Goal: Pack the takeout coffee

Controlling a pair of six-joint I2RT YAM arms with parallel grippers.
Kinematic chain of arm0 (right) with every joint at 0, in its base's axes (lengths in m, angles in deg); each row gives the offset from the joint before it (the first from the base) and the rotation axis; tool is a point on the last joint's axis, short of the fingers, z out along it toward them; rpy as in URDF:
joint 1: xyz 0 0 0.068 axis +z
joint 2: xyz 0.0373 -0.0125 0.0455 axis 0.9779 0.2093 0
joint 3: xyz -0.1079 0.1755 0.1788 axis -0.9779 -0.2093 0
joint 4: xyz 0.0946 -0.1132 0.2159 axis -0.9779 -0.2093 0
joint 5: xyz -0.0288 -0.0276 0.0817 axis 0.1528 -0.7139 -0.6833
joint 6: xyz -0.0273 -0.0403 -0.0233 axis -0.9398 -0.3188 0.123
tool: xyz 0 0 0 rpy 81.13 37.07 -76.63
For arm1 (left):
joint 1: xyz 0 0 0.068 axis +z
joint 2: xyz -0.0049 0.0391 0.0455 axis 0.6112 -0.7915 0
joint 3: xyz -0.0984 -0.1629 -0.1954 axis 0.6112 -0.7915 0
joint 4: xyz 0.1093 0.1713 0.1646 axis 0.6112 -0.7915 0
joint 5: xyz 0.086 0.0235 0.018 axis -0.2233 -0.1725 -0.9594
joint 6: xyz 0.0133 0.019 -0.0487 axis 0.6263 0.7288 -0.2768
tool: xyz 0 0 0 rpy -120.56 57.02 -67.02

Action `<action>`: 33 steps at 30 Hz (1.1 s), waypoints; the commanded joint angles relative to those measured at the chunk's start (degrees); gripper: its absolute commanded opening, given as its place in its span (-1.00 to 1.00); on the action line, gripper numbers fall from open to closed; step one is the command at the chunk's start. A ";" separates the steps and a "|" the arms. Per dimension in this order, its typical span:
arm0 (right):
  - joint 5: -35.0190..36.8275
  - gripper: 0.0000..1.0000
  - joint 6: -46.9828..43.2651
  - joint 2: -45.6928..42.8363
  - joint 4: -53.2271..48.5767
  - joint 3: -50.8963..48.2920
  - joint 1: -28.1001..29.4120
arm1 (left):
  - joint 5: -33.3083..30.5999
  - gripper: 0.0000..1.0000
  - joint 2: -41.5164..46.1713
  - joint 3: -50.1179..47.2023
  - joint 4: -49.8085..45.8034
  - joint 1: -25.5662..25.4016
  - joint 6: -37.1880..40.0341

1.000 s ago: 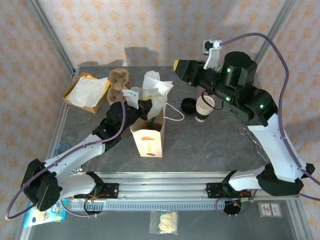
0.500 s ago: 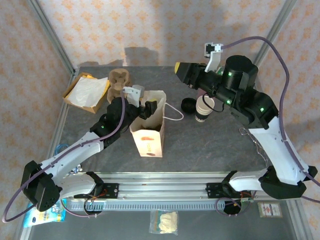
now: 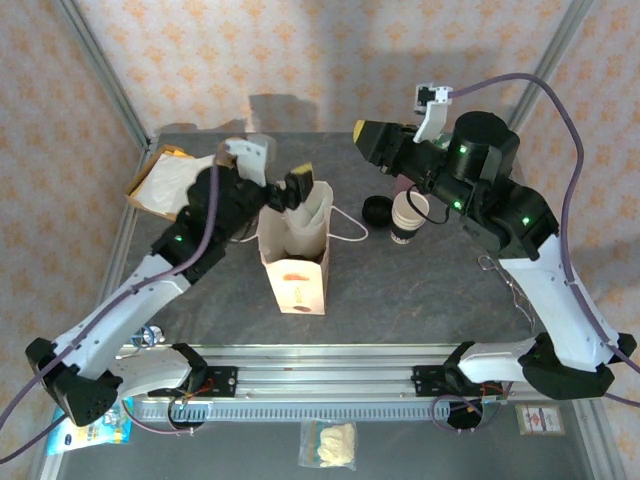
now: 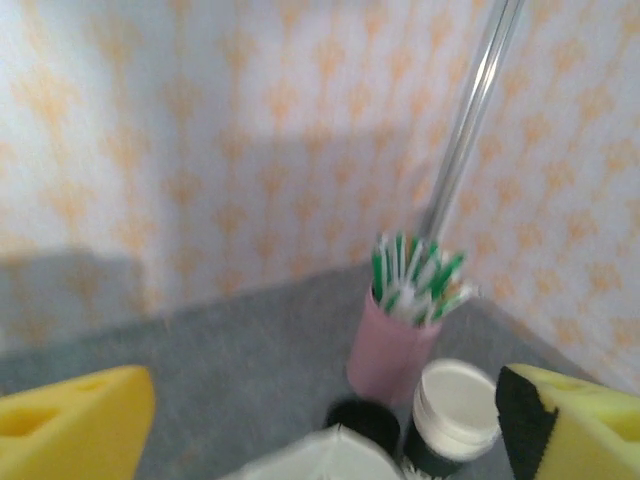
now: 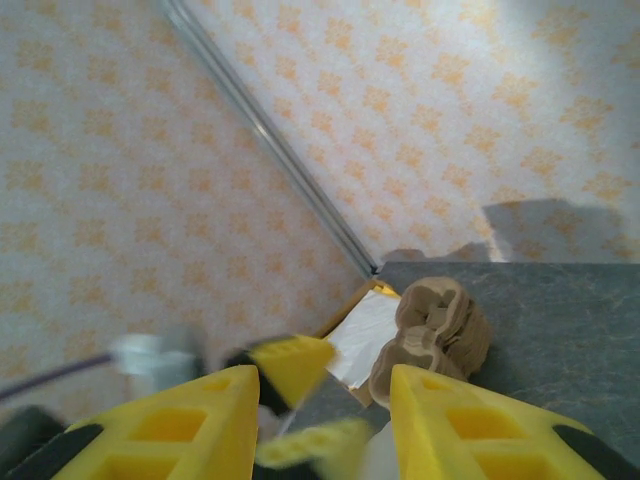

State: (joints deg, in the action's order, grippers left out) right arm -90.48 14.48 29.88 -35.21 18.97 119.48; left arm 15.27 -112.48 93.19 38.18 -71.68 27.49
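Overhead: we see left gripper (image 3: 292,188) spread wide above paper bag (image 3: 297,262) | Left wrist: pink cup of green-white sticks (image 4: 392,340), overhead blocked by right arm (image 3: 480,190) | Right gripper (image 5: 325,385) parted, empty

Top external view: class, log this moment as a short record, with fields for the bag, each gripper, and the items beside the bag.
bag: paper bag, upright mid-table, top open
left gripper: left gripper open, empty, above the bag's mouth
right gripper: right gripper fingers apart, empty, raised over the table's far side
cups: stack of white paper cups, lidless, right of the bag
lid: black lid, left of the stack
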 commanded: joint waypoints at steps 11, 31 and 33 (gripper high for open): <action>15.51 -0.12 8.97 -4.41 -1.42 -16.07 -4.64 | -14.35 0.99 -7.56 33.42 -45.74 8.81 -14.78; 25.69 0.27 -8.33 -28.24 56.49 -89.90 -35.85 | -16.97 0.99 18.47 -58.98 33.12 41.38 -9.38; 23.60 0.32 -12.18 -26.39 63.43 -93.93 -35.87 | -12.78 0.99 15.61 -63.17 43.19 41.39 -7.57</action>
State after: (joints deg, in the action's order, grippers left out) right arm -68.47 10.53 2.58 10.21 -72.08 83.70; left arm -2.13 -95.19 32.67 58.27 -30.52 15.25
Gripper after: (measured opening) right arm 0.655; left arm 0.994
